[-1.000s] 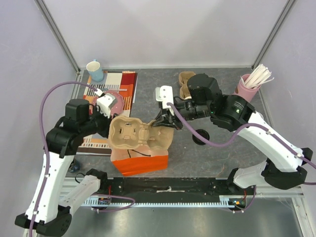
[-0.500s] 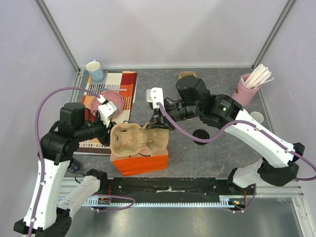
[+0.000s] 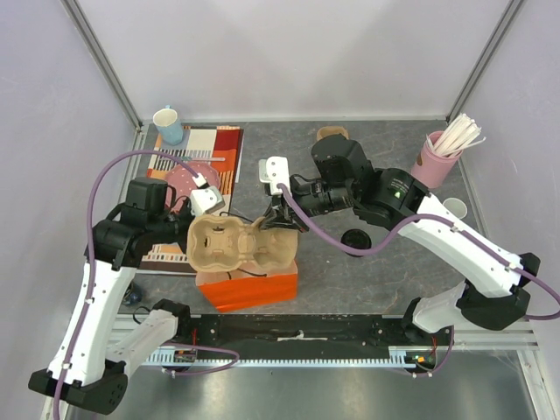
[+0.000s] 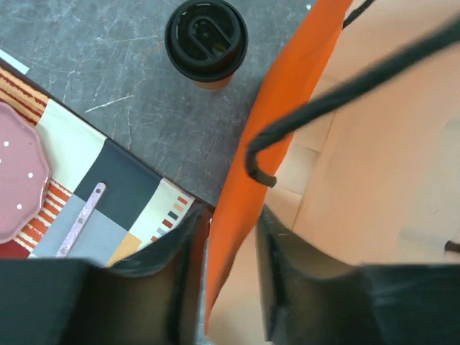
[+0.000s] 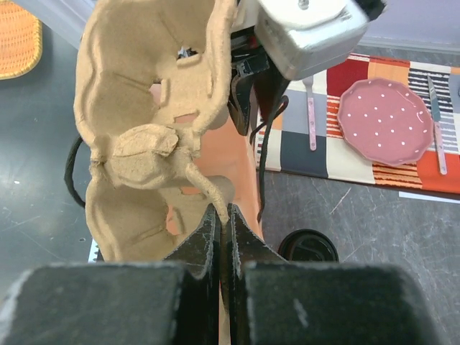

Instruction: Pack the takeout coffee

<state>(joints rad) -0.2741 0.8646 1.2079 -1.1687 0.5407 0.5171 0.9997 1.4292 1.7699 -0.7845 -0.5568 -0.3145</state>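
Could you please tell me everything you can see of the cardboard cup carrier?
The cup carrier is tan moulded pulp, matte and fibrous, with round cup wells, cut-out flaps in their walls and a raised hub in the middle. Every well that shows is empty. It is held up above the open top of the orange bag, and the right gripper has its jaws shut on one thin edge.

A blue mug (image 3: pixel 167 124) is placed at ten o'clock, a pink cup (image 3: pixel 435 159) of white straws (image 3: pixel 460 135) at two, and a pulp tray (image 3: pixel 238 244) is seen over an orange bag (image 3: pixel 251 289) at six.
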